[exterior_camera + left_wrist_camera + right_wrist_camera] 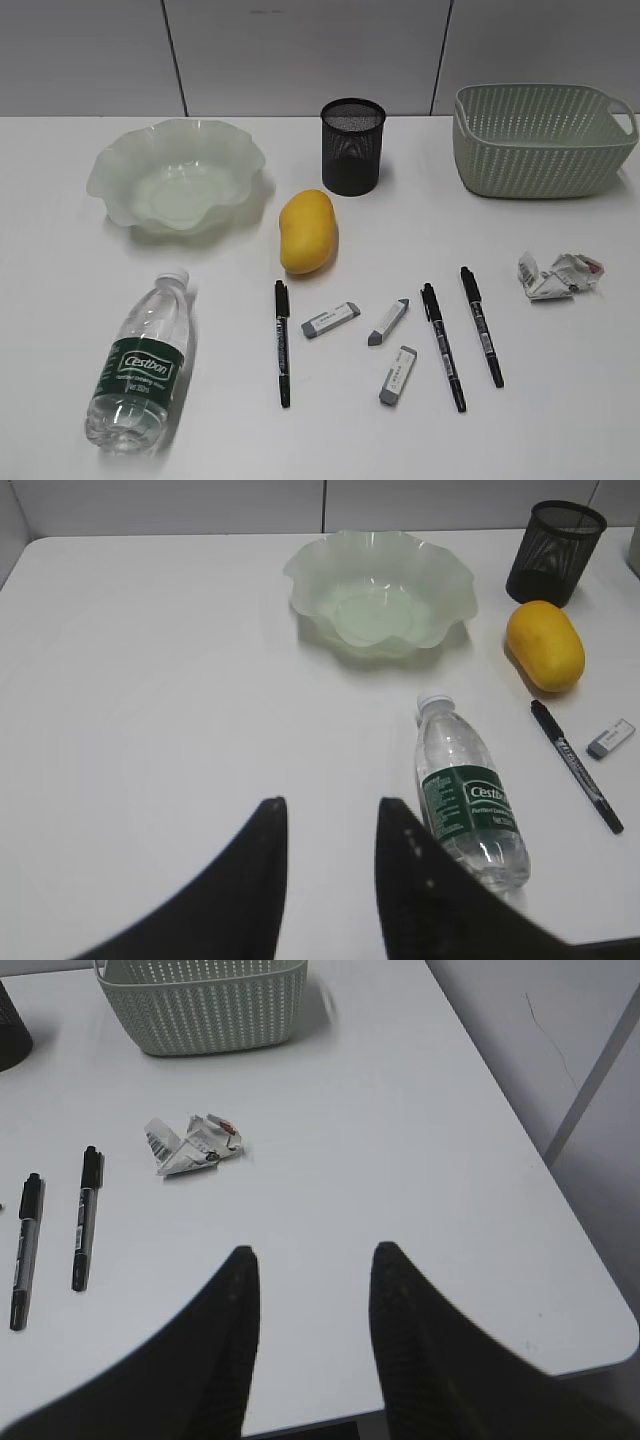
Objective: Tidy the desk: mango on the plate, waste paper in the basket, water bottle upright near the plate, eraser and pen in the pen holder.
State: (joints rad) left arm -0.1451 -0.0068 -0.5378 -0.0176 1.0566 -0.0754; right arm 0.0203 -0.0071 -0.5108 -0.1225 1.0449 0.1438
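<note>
White and flat, the counter (60, 300) carries three empty containers along its far edge: a pale green translucent plate with a ruffled rim (176, 173) at 10 o'clock, a black wire-mesh cylindrical pen holder (353, 145) at 12 o'clock, and a sage-green woven-pattern plastic basket (540, 138) at 2 o'clock. A smooth yellow-orange mango (306, 231) lies just in front of the pen holder, a clear water bottle with a white cap and dark green label (140, 362) lies on its side at 8 o'clock, three black pens (282, 342) and three grey-and-white erasers (330, 319) are scattered near the front, and a crumpled white wad of printed waste paper (558, 274) sits at 3 o'clock, outside the basket. Both the left end effector (330, 825) and the right end effector (310, 1265) hover with their dark fingers parted, gripping nothing.
</note>
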